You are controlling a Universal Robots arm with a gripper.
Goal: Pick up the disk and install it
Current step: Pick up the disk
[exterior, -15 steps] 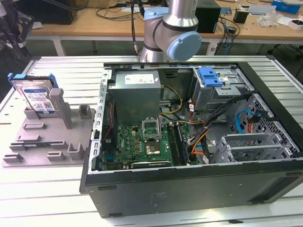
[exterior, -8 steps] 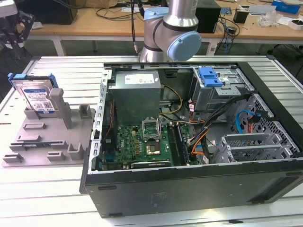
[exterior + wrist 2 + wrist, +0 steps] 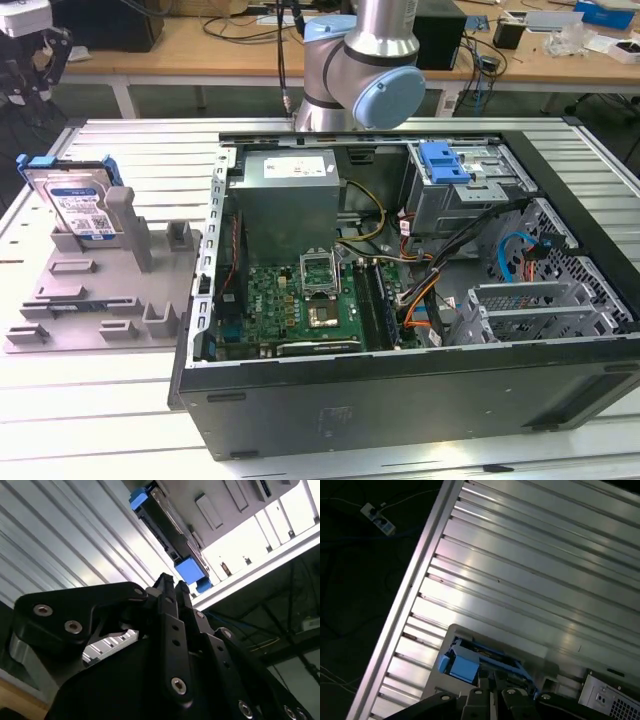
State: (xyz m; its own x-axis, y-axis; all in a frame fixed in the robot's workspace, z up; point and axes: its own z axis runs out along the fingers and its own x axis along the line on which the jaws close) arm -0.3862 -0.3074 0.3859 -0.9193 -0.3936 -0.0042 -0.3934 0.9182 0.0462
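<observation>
The disk (image 3: 80, 205) is a silver drive with a white-and-blue label in a blue carrier. It stands on edge in a grey fixture (image 3: 100, 295) at the exterior view's left. In both wrist views its blue-framed edge shows beyond my fingertips: disk (image 3: 167, 537), disk (image 3: 470, 660). My black gripper (image 3: 40, 55) hangs above and behind the disk, apart from it. In the second wrist view the gripper (image 3: 170, 587) has its fingers pressed together with nothing between them.
An open computer case (image 3: 200, 300) lies on the ribbed metal table (image 3: 100, 420), to the exterior view's right of the fixture. Inside are a grey power supply (image 3: 290, 190), a motherboard (image 3: 300, 300) and a drive cage with a blue latch (image 3: 445, 165). The arm's base (image 3: 360, 70) stands behind the case.
</observation>
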